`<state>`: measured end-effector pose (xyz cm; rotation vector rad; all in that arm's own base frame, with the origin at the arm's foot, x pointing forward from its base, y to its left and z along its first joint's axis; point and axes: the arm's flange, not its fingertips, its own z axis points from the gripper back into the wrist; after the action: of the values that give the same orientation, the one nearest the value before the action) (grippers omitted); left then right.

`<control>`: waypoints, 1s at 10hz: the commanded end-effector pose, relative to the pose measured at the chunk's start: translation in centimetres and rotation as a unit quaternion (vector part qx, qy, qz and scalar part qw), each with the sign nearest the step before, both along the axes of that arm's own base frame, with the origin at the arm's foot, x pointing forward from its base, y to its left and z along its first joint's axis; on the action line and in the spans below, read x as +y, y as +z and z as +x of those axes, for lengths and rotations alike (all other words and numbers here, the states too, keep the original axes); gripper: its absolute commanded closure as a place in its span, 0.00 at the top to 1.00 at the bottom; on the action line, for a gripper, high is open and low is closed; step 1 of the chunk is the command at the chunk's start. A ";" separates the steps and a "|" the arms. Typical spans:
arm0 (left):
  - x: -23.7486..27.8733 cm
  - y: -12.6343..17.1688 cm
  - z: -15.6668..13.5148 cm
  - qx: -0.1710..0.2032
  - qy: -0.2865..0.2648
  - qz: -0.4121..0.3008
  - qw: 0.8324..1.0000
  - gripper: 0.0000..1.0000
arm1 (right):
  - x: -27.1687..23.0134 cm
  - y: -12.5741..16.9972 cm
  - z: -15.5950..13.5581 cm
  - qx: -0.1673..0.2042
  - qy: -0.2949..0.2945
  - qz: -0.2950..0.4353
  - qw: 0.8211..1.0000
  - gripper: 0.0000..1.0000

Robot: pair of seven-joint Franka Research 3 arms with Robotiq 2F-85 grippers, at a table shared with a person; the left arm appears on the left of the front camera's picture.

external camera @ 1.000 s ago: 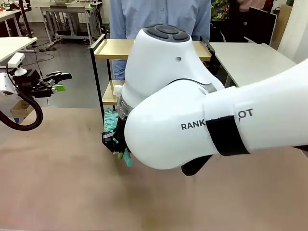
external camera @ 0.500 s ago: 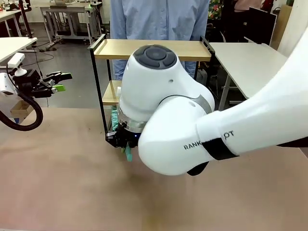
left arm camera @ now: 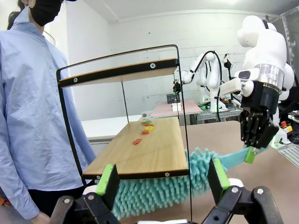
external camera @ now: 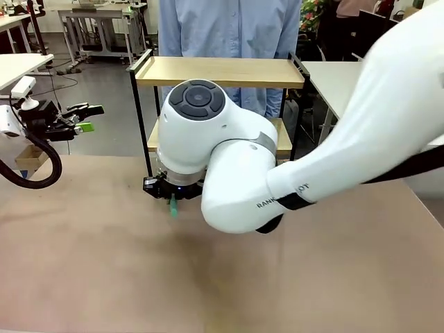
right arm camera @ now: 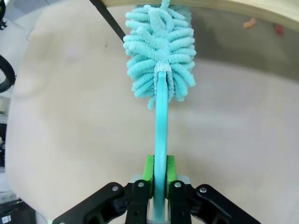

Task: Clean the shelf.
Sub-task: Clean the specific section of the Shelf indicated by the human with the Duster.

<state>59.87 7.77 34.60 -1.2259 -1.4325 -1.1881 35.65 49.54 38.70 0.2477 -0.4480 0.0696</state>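
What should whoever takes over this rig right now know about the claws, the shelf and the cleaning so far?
Right claw: shut on the handle of the teal duster.
Left claw: open, empty, hovering off to the left of the shelf.
The duster head sits low at the edge of the lower board, seemingly just under it rather than on top.
Done: the top board looks bare.
Left: small coloured scraps lie on the lower board; sweep them off.
A person stands behind the shelf.
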 end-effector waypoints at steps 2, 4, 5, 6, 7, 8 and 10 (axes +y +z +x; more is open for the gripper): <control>0.0 0.3 -0.2 -0.002 -0.002 0.002 1.000 1.00 | 3.1 -1.7 2.5 0.023 -0.026 0.006 0.999 0.13; 0.0 0.3 -0.2 -0.002 -0.002 0.002 1.000 1.00 | 2.4 -2.9 3.2 0.057 -0.045 0.000 0.997 0.13; 0.0 0.3 -0.2 -0.002 -0.002 0.002 1.000 1.00 | 1.9 -3.3 3.4 0.074 -0.043 0.001 0.996 0.13; 0.0 0.3 -0.2 -0.002 -0.002 0.002 1.000 1.00 | 1.7 -3.4 3.5 0.085 -0.039 -0.003 0.996 0.13; 0.0 0.3 -0.2 -0.002 -0.002 0.002 1.000 1.00 | 1.9 -3.8 3.1 0.057 -0.047 0.006 0.997 0.13; 0.0 0.3 -0.2 -0.002 -0.002 0.002 1.000 1.00 | 1.9 -3.8 3.1 0.057 -0.047 0.006 0.997 0.13; 0.0 0.3 -0.2 -0.002 -0.002 0.002 1.000 1.00 | 1.9 -3.8 3.1 0.057 -0.047 0.006 0.997 0.13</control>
<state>59.87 7.77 34.59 -1.2260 -1.4325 -1.1880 38.78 51.52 34.69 0.2351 -0.3354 -0.0332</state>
